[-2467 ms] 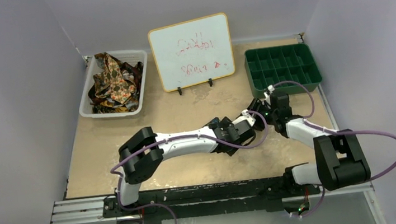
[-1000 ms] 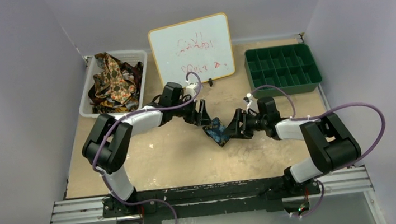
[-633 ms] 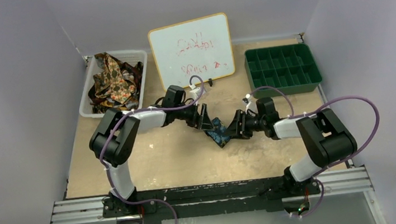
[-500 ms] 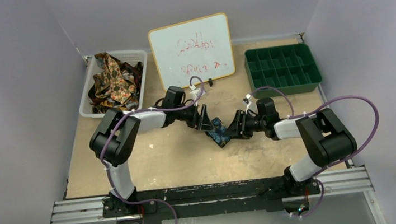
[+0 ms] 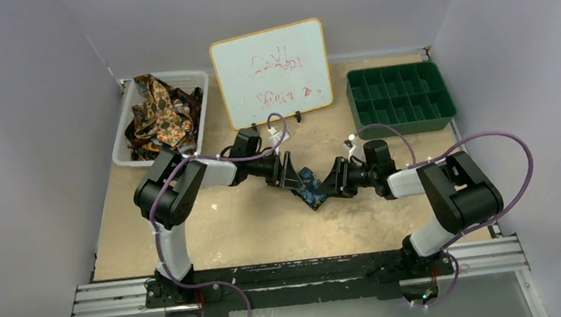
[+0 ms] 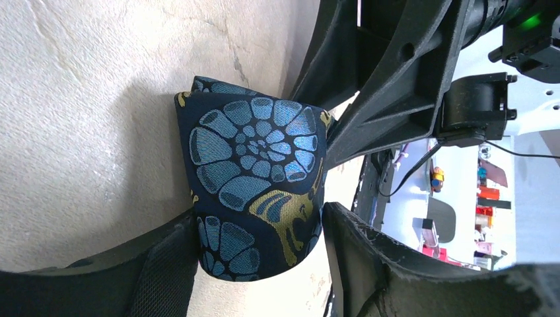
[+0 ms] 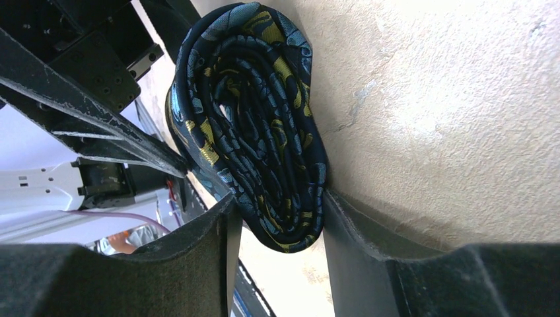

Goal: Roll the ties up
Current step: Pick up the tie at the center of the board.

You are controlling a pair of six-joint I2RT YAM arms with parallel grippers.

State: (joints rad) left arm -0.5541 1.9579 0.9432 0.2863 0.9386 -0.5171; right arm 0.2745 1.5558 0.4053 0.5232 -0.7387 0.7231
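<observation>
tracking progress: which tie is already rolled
The navy blue-and-gold tie, coiled between left pincer and right pincer; the brownish ties lie tangled in the white bin.

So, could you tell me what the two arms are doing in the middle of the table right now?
They are rolling ties. The left tool and the right tool both grip one navy tie from opposite sides at mid-table, and it is already wound into a compact roll. More ties lie tangled in the white bin at the back left. A green divided tray sits at the back right.
</observation>
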